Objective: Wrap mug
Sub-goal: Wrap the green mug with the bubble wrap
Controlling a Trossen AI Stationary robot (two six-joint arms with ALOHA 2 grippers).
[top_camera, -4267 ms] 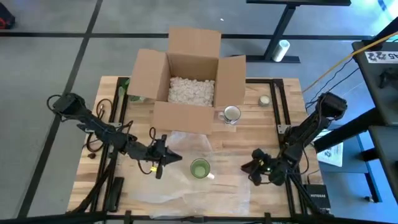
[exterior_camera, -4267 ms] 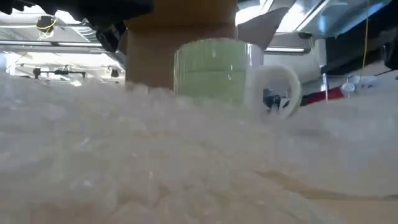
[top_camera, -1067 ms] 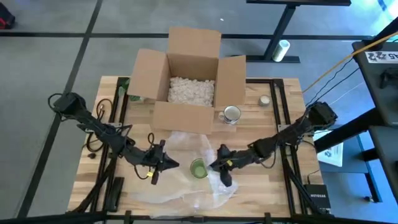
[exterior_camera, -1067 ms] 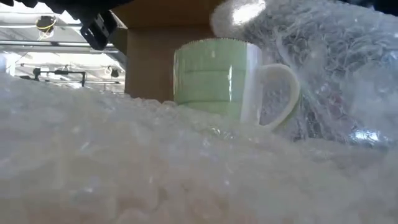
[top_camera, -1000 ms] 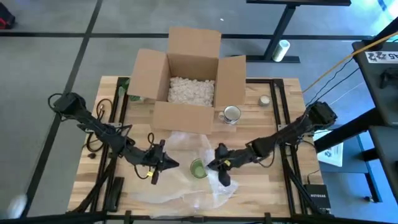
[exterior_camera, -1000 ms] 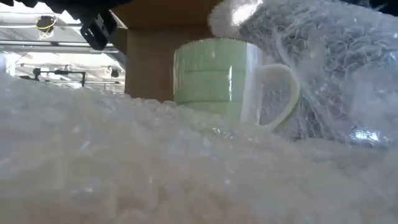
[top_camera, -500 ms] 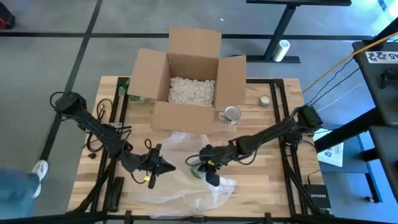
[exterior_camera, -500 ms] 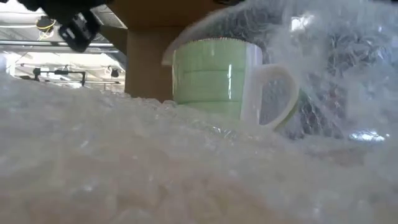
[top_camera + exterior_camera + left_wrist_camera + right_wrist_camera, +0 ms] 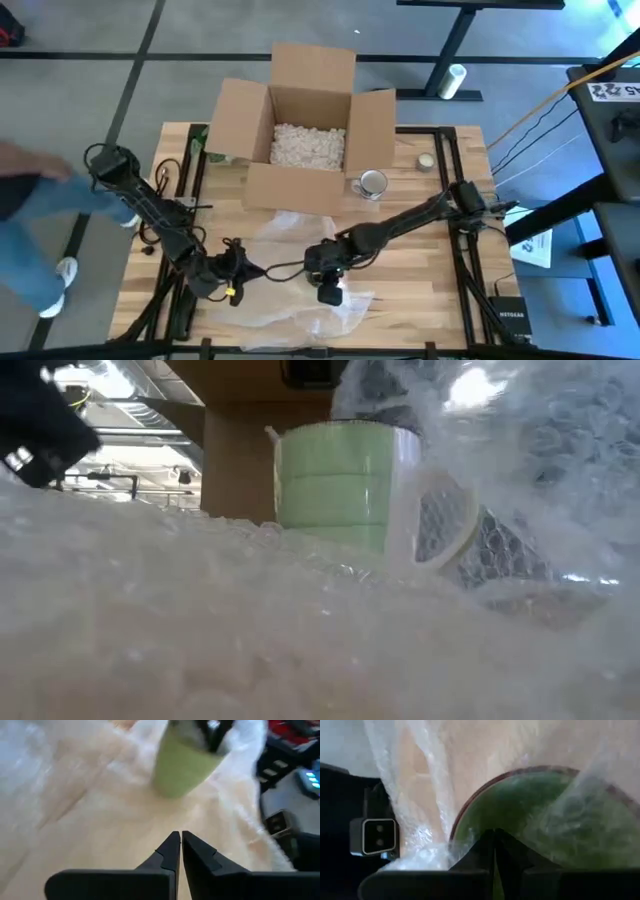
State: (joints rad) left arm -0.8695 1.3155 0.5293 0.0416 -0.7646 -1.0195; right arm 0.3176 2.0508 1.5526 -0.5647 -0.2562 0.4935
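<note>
A green mug (image 9: 335, 480) with a white handle stands upright on a sheet of bubble wrap (image 9: 300, 305) near the table's front. In the high view my right gripper (image 9: 326, 282) hides it. That gripper hangs right over the mug's mouth (image 9: 530, 805), shut on the wrap. My left gripper (image 9: 245, 272) is shut and hovers left of the mug (image 9: 182, 765), above the sheet, with nothing between its fingers. My right gripper pinches a bunched part of the bubble wrap (image 9: 435, 852) between its two fingers, which point down from above over the mug's mouth. One layer or several, I cannot tell. The wrap is lifted off the table and drapes over the mug's handle side (image 9: 520, 480).
An open cardboard box (image 9: 305, 130) of packing peanuts stands at the far middle. A silver mug (image 9: 372, 183) stands by its right corner, and a small round item (image 9: 425, 160) lies farther right. A person (image 9: 30, 210) passes beside the table's left edge.
My right gripper has gone toward the table's left with the wrap, from beside the mug to above its mouth. The wrap's right part has been drawn up and over the mug's handle side. My left gripper has drawn back toward the table's left and near edges.
</note>
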